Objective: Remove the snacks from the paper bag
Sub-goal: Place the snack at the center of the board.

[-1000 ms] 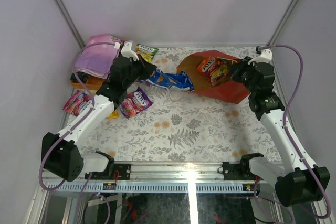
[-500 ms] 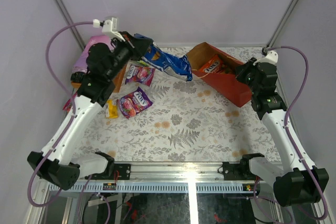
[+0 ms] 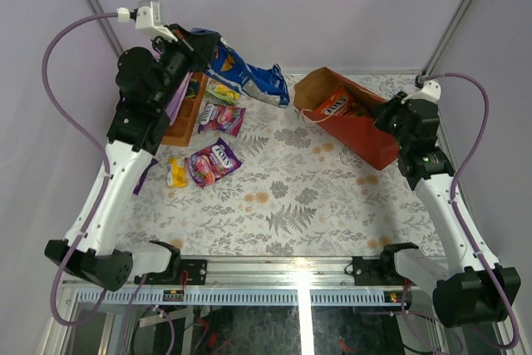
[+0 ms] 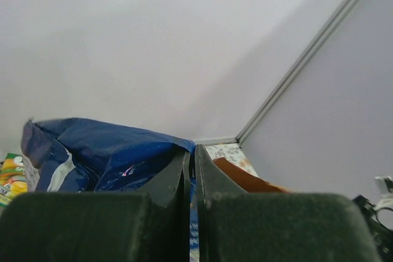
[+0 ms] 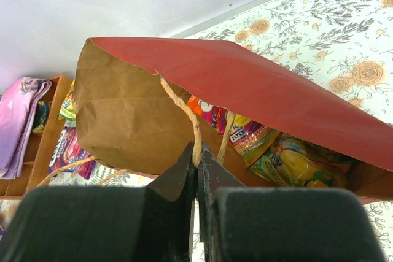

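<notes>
Teamwork: right jaws pinch the paper bag's (image 3: 366,143) twisted handle (image 5: 195,128), seemingly to steady its open mouth; left jaws clamp the chip bag (image 3: 241,72) high above the surface (image 3: 316,205).

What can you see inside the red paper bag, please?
The paper bag holds candy packets: an orange one near its mouth, green-yellow ones deeper. Its red upper wall covers anything farther in.

Candy packets (image 3: 212,160) on floral table (image 3: 324,205)
</notes>
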Available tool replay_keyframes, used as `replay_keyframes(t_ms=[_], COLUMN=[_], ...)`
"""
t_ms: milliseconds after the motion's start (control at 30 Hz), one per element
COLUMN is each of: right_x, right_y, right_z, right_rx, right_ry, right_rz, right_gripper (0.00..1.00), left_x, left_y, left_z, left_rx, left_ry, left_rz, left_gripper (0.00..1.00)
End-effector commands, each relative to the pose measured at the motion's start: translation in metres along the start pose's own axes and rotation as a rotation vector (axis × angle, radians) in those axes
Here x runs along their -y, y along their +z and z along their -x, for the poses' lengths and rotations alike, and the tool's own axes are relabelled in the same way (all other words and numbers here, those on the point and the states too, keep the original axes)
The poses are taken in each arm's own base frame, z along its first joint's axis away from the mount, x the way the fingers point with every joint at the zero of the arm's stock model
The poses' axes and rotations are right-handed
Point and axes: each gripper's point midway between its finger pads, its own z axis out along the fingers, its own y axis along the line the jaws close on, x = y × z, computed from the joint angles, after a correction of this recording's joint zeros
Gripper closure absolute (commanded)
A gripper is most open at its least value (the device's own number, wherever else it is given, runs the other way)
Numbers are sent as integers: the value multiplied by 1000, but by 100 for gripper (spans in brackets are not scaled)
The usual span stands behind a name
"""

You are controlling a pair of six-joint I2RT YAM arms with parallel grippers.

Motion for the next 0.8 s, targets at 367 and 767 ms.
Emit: replay_keyframes(t_ms=[367,767], right_x=[-24,-23], right_y=[-4,-1], right_z=[7,1], right_rx=[-3,-24], right_ry=[-31,-53], right_rz=[127,131], right_gripper=[100,100], left_x=[-59,-149], left_y=[118,190], left_z=[-122,-215], left_rx=[-188,-186], left_ry=[-44,13], left_rz=[-61,107], left_gripper=[100,100])
